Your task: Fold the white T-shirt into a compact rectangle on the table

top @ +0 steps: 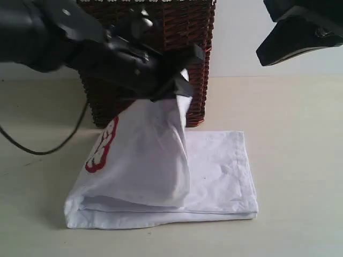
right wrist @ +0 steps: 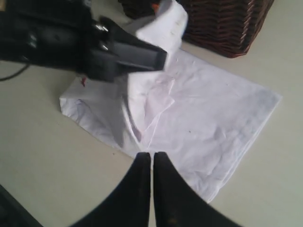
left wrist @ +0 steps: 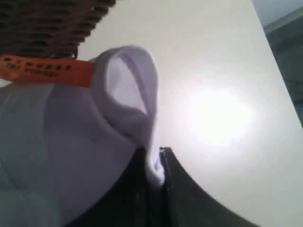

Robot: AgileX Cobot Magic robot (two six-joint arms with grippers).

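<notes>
Exterior view shows the white T-shirt lying mid-counter, directly in front of the wicker basket, with most of it already flattened into a layered rectangle on the counter. One portion, the one bearing the red lettering, is raised off the stack as a hanging flap. The left fingers are closed on this flap, pinching a thin fold of cloth just beside the collar (the orange neck tag sits close to the pinch). The right fingers are closed on nothing and hover high up beyond the shirt's right side, clear of the fabric. The step in hand appears to be carrying the raised flap across the flat portion. To do it well, hold the pinch firm, keep the flap high enough that its hanging end does not drag or bunch the lower layers, and travel straight toward the far side of the rectangle so the edges line up. Lower before releasing. The free arm should stay out of the flap's path.
</notes>
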